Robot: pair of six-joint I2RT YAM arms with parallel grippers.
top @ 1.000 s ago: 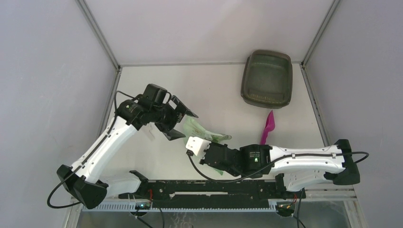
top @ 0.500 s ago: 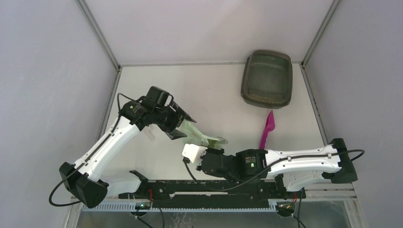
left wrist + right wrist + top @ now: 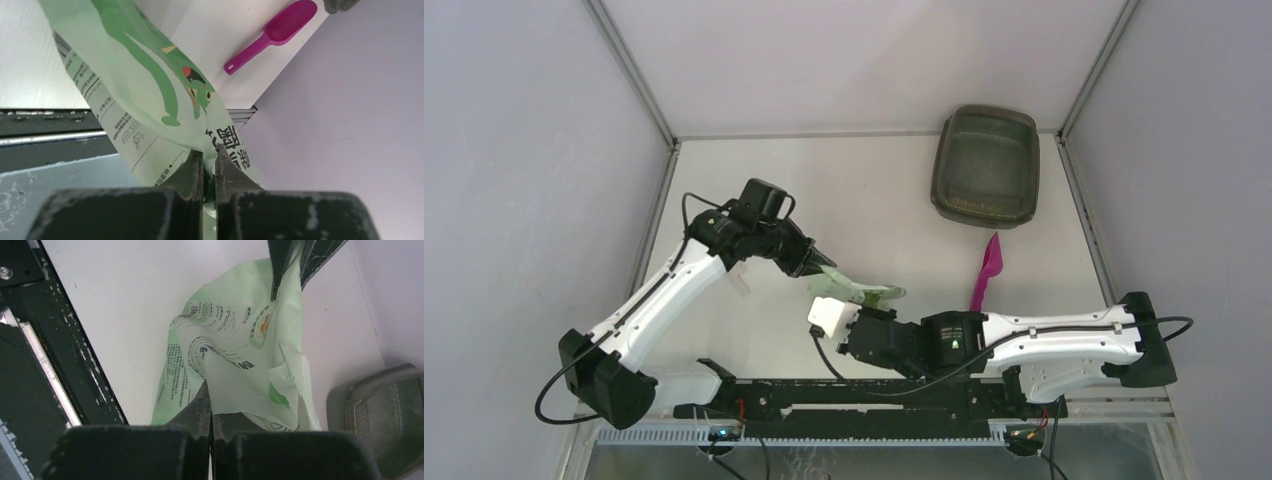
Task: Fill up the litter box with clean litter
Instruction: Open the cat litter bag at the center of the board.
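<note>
The right tool (image 3: 209,392), nearest the bases, is clamping a fold of the green bag (image 3: 240,350), with its fingers pressed together on the film. The bag is spanning between the two tools over the worktop (image 3: 874,190). Further out, the left tool (image 3: 209,159) is pinching the opposite edge of the bag, and its fingers are nearly meeting on the plastic. The magenta scoop (image 3: 986,268) is lying on the worktop to the right, apart from the bag. The litter box (image 3: 944,170) is sitting upright at the far right corner, just beyond the scoop and well apart from both tools.
</note>
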